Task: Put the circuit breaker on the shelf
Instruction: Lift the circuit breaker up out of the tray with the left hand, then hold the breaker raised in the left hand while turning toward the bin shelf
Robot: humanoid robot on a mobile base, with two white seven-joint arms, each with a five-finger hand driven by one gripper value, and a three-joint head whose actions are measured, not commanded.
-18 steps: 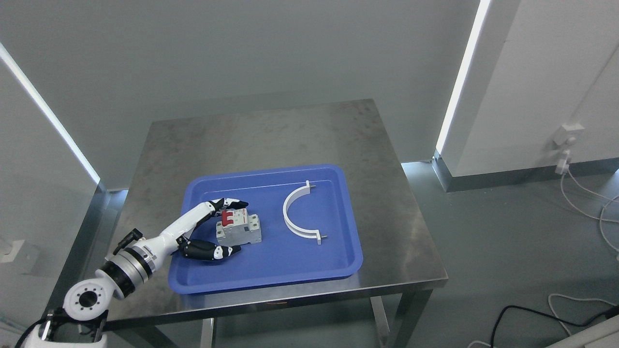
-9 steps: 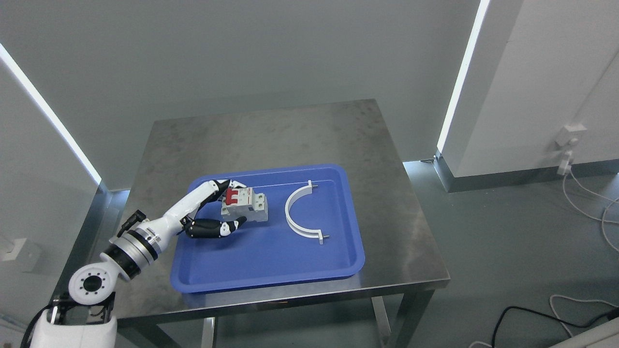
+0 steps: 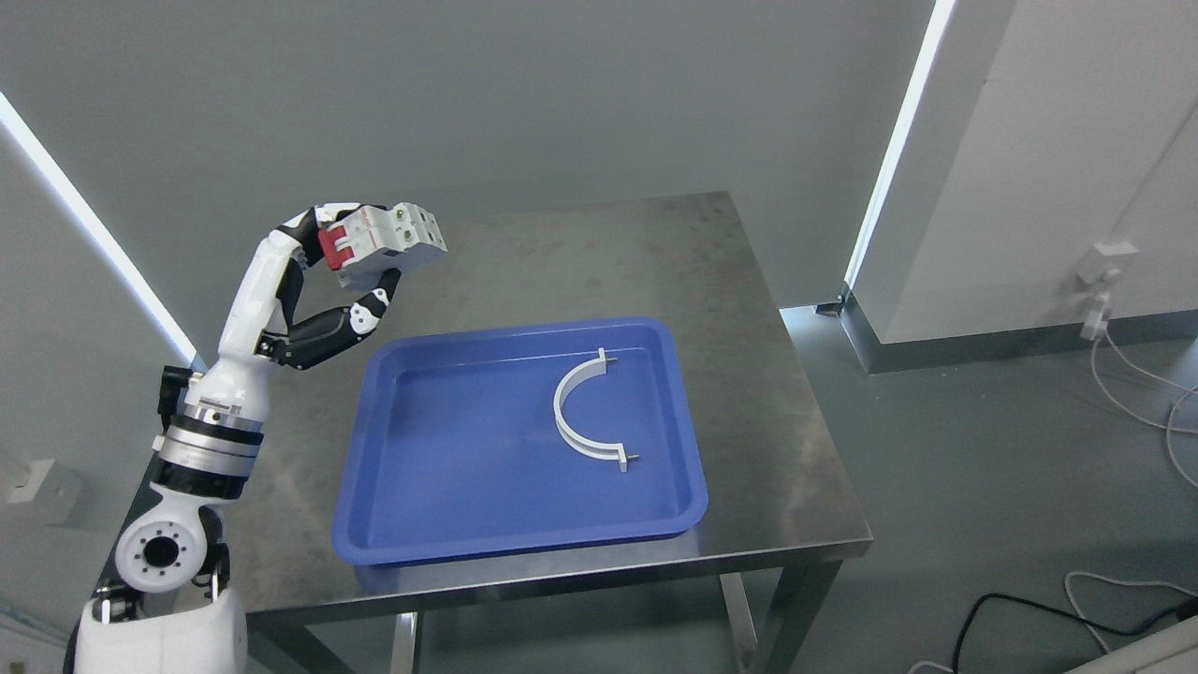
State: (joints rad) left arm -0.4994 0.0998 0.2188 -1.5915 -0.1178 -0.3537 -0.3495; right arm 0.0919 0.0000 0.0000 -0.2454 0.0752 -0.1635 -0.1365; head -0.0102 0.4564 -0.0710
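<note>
Left hand (image 3: 332, 271) raised high above table's (image 3: 524, 253) far-left part, fingers (image 3: 304, 225) curled over top of circuit breaker (image 3: 384, 245), thumb (image 3: 360, 314) pressing from below: pinching it firmly. Breaker in mid-air, tilted, red switch levers facing toward lower left, grey-white body w/ screw terminals pointing right. Well clear of blue tray (image 3: 440, 534), up and to left of tray's far-left corner. Left arm coming up from lower-left edge, white forearm near vertical, black-and-silver wrist ring approx. level w/ tray's middle, round joint housing at bottom. Tray sitting on stainless table, nearer front edge, roughly centred. Inside tray: only white half-ring clamp (image 3: 573, 426), lying flat in right half, open side facing right, small pins at both ends, not touching tray walls. Rest of tray floor bare blue. Table surface dull metal w/ smudges, legs visible at front. Behind table: plain grey wall w/ bright light strips (image 3: 889, 154) left and right. On right: white wall outlet (image 3: 1100, 262) w/ plug, white cables (image 3: 1156, 402) trailing over grey floor, black cable at lower right. Right hand out of shot. No shelf in sight.
</note>
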